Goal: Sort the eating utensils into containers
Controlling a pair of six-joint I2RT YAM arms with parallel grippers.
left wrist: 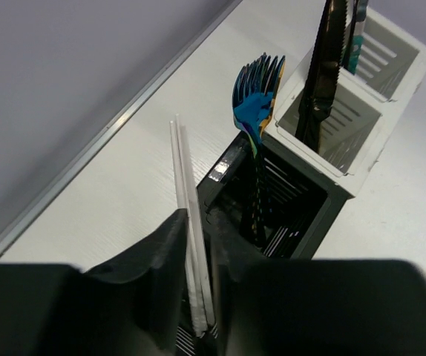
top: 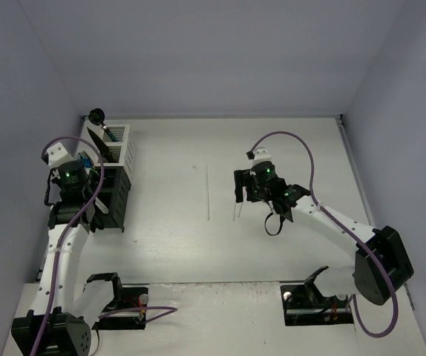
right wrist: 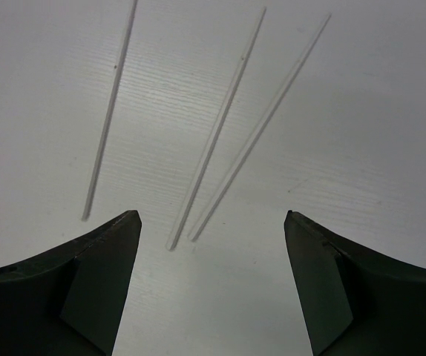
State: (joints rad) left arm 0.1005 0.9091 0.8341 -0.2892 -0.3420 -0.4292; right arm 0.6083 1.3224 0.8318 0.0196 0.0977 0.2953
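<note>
L fingers point(left wrist: 153, 276) letting go of chopstick pair point(left wrist: 186, 193); R fingers point(right wrist: 100, 276) wide apart over 3 loose chopsticks point(right wrist: 215, 133)

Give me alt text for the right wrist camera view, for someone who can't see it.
Three pale chopsticks lie on a white table, one apart at the left, two almost meeting at their near ends. The open claw is empty, its dark fingers at the bottom corners.

My arms point(top: 56, 256): white links, black joints, green lights point(top: 69, 176), looping purple cables point(top: 70, 138); left hand point(left wrist: 198, 297) and right hand point(right wrist: 213, 282) matte black.
</note>
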